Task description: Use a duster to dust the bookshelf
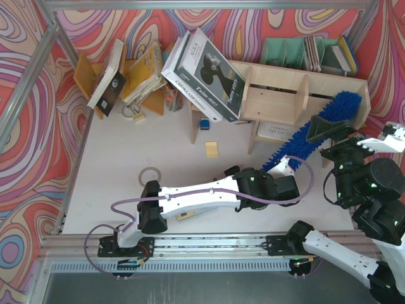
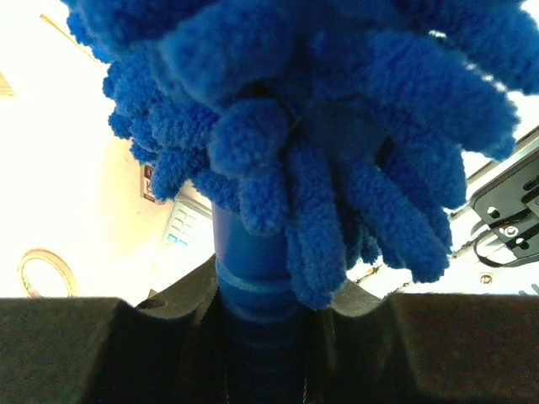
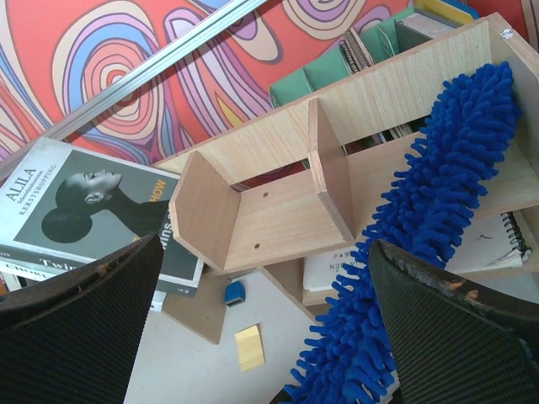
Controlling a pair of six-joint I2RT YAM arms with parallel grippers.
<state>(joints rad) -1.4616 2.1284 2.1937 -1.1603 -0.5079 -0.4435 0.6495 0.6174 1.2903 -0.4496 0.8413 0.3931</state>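
**Duster held up against the right end of the bookshelf, on a cluttered white bench**

Your left gripper [image 2: 259,353] is pinching the slim blue handle of the duster [image 1: 316,130], and the fluffy head runs diagonally up and away to the right-hand compartment of the bookshelf [image 1: 278,88], with its tip near the side panel. You cannot tell whether the fibres touch the wood. Your right gripper [image 3: 265,278] is spread wide with nothing in it, just beside the duster head. The bench [image 1: 158,142] is pale and matte, and carries a yellow sticky note [image 1: 211,149] and a tape ring [image 1: 150,175]. A large book [image 1: 209,73] leans on the shelf's left end. Swirled multicolour walls [image 1: 38,126] in an aluminium frame enclose the bench.
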